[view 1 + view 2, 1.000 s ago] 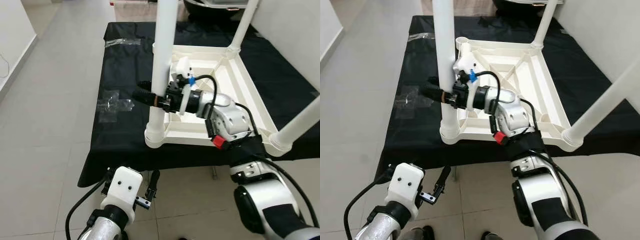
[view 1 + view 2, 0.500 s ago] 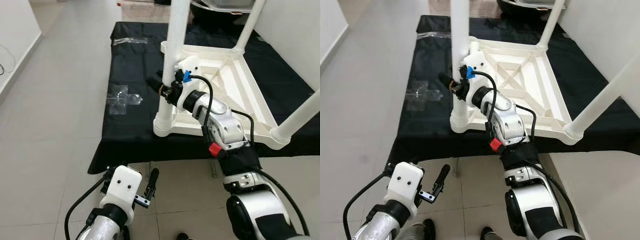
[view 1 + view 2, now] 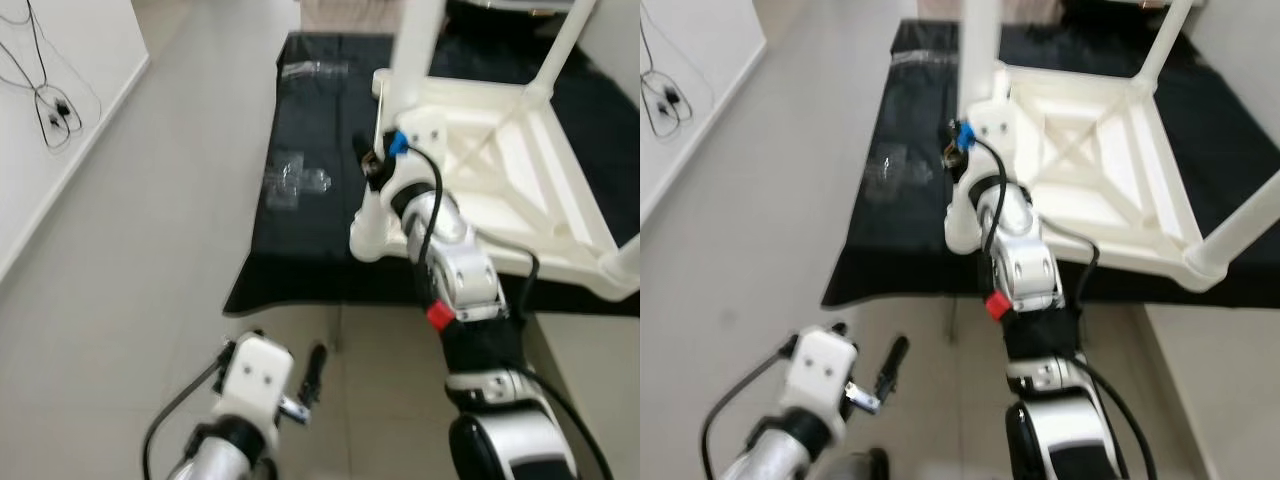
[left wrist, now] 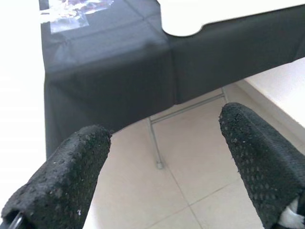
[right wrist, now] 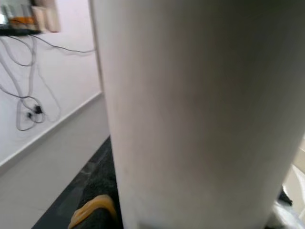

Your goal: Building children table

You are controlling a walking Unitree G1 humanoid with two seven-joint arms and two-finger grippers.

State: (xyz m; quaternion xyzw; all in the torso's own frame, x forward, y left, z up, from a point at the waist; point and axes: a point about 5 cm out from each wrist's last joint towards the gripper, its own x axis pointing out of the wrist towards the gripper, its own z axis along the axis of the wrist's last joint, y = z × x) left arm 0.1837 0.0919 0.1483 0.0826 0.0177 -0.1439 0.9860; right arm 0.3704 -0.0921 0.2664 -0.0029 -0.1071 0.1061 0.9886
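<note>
A white children's table (image 3: pixel 520 200) lies upside down on a black-draped table (image 3: pixel 310 240), its legs pointing up. My right gripper (image 3: pixel 368 165) is shut around the near-left leg (image 3: pixel 415 40), a little above its socket. In the right wrist view that leg (image 5: pixel 190 109) stands right against the camera, with a black finger (image 5: pixel 93 212) beside it. My left gripper (image 4: pixel 162 162) hangs low over the tiled floor in front of the draped table, open with nothing between its fingers (image 4: pixel 62 181).
Two more white legs (image 3: pixel 560 45) (image 3: pixel 620 265) rise at the far and near right corners. Strips of clear tape are stuck on the cloth left of the table. Cables (image 3: pixel 50 100) hang on the white wall at far left, across open tiled floor.
The camera has swung, so the whole scene sits further right and the left wall shows. My right gripper stays on the near-left leg, arm stretched further. The left arm still hangs low.
</note>
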